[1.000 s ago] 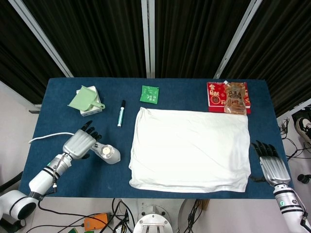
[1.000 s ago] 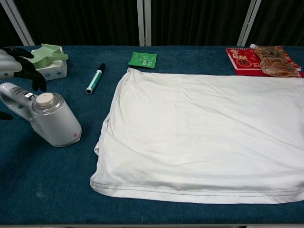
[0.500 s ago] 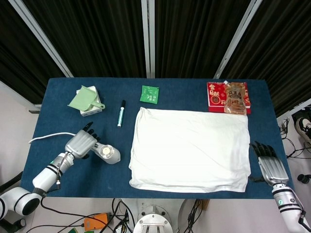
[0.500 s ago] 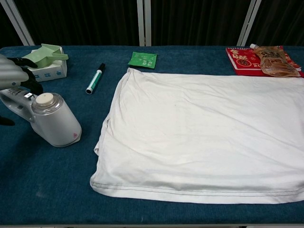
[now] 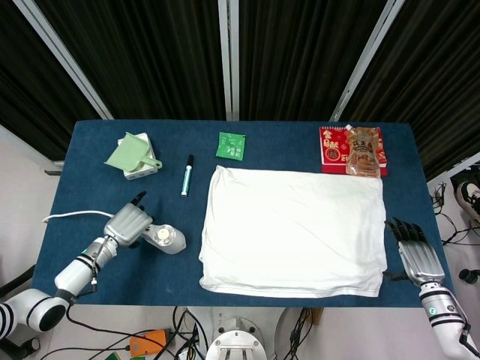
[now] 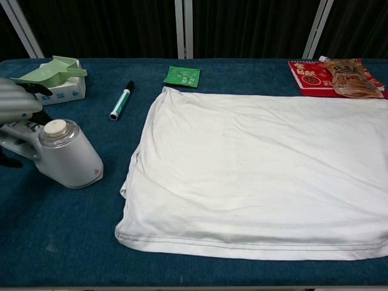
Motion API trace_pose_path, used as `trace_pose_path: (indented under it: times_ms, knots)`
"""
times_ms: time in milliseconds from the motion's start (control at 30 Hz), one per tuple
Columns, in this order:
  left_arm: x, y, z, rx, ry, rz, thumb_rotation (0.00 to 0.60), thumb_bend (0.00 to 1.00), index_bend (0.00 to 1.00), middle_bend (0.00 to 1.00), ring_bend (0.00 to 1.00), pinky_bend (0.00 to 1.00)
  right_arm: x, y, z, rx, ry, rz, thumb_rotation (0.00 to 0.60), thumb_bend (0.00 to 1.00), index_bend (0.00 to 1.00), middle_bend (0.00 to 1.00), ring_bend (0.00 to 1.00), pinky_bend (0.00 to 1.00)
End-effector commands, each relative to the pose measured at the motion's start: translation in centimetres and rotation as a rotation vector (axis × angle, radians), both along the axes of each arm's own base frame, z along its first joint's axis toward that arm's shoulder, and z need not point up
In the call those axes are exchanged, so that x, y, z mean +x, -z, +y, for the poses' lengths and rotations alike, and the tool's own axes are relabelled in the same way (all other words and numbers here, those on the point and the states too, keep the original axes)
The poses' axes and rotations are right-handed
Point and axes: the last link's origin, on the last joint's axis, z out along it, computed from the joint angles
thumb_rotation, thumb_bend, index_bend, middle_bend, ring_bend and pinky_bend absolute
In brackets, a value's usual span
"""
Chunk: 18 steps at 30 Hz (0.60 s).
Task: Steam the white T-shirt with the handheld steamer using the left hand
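White T-shirt, folded into a flat rectangle, lies across the middle of the blue-covered table. Left of it sits the grey-white handheld steamer with its round cap up, resting on the cloth near the table's left front. The robot's left hand lies over the steamer's handle, fingers wrapped on it. The right hand hovers at the table's right edge, fingers spread and holding nothing, just beside the shirt's corner. Left of the shirt's back-left corner lies a green-white marker pen, and behind the shirt a green sachet.
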Motion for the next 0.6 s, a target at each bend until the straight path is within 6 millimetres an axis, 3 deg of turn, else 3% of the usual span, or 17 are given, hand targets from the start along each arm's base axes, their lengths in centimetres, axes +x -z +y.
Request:
trace_pose_path:
  times_ms: [33, 400, 600]
  knots:
    - [0.02, 0.15, -0.15, -0.011, -0.017, -0.009, 0.6, 0.1, 0.58, 0.61, 0.46, 0.0, -0.04, 0.01, -0.04, -0.001, -0.001, -0.001, 0.6, 0.06, 0.0, 0.04, 0.0, 0.0]
    - [0.13, 0.69, -0.58, -0.066, -0.087, -0.046, 0.6, 0.12, 0.61, 0.65, 0.54, 0.0, -0.27, -0.08, -0.08, -0.007, 0.002, -0.007, 0.6, 0.06, 0.0, 0.04, 0.0, 0.0]
    - [-0.01, 0.76, -0.73, -0.089, -0.135, -0.055, 0.6, 0.15, 0.69, 0.72, 0.6, 0.0, -0.37, -0.17, -0.09, -0.012, 0.006, -0.011, 0.6, 0.06, 0.0, 0.04, 0.0, 0.0]
